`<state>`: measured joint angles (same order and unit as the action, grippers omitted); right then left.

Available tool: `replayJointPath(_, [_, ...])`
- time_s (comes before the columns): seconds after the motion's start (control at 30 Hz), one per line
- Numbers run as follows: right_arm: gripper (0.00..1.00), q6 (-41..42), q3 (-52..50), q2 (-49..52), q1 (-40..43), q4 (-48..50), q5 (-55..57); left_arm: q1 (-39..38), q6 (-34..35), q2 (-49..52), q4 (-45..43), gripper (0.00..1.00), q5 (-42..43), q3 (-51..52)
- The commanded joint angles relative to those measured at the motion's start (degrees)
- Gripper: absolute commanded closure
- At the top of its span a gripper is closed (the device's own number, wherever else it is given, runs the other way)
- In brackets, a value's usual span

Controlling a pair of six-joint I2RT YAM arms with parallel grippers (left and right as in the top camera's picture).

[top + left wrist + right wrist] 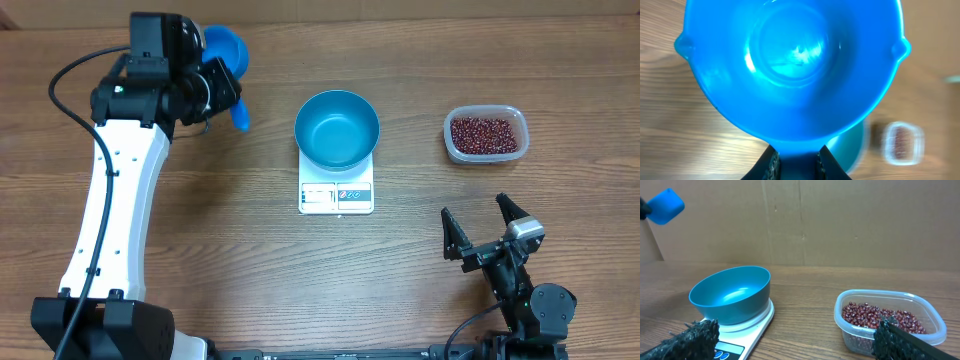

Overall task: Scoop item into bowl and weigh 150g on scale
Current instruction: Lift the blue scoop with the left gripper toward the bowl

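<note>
The beans (485, 134) lie as a dark red-brown heap in a clear plastic tub (510, 150) on the right side of the table (250, 260), near its far edge. A strip of bare wood separates the tub from the bowl (337, 128), which sits squarely on the scale (336, 197) in the middle of the table. The bowl's rim overhangs most of the platform, leaving only the front display panel showing. Its inside shows plain glossy blue. Wider bare wood runs left of the scale and along the whole near side.

At the far left, the left gripper (797, 165) is pinched narrowly on the handle of a small blue scoop (224, 48). From the right wrist camera the scoop appears raised above the table, well apart from the bowl. Its cup shows only blue plastic.

The right gripper (472, 210) sits near the front right corner with its jaws spread wide and nothing between them. It points toward the tub, with open tabletop between the two.
</note>
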<state>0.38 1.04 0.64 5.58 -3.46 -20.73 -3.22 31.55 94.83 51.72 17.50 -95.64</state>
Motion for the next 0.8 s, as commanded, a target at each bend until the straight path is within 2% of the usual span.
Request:
replayJointPath(0.0, [0.00, -0.04, -0.59, -0.48, -0.26, 0.31, 0.09, 0.59, 14.62, -0.35, -1.36, 0.96, 6.08, -1.05])
replayJointPath(0.07, [0.00, -0.04, -0.59, -0.48, -0.26, 0.31, 0.09, 0.59, 19.96, -0.33, -2.51, 0.96, 6.05, -1.05])
replayJointPath(0.33, [0.00, -0.04, -0.59, -0.48, -0.26, 0.31, 0.09, 0.59, 30.18, -0.33, -4.87, 0.96, 9.51, -1.05])
replayJointPath(0.57, [0.00, -0.04, -0.59, -0.48, -0.26, 0.31, 0.09, 0.63, 33.48, -0.33, -12.55, 0.96, 14.14, -1.05])
replayJointPath(0.77, [0.00, -0.04, -0.59, -0.48, -0.26, 0.31, 0.09, -0.24, 33.57, -0.33, -9.86, 0.96, 20.85, -1.01])
